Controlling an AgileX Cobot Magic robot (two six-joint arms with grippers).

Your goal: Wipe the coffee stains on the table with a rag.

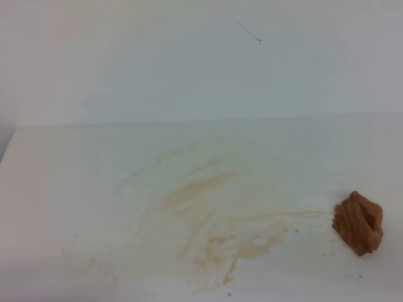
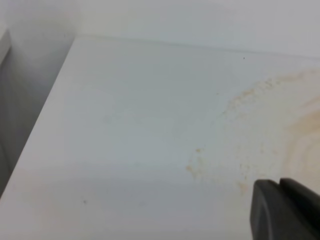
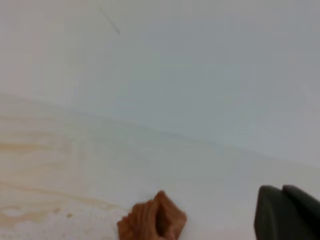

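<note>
My right pincer sits at the bottom right corner of my right wrist view, its two dark fingers pressed together with nothing between them. My left pincer shows the same way in the left wrist view, fingers side by side, and I cannot tell whether they are fully closed. Just left of my right pincer, apart from it, the rag lies bunched on the table, near the right edge. Nothing lies between it and my fingers. Farther left, the coffee stains spread in pale tan smears across the middle of the table, one thin streak reaching almost to the rag. Beyond the table's far edge rises the wall, carrying a short dark scratch.
</note>
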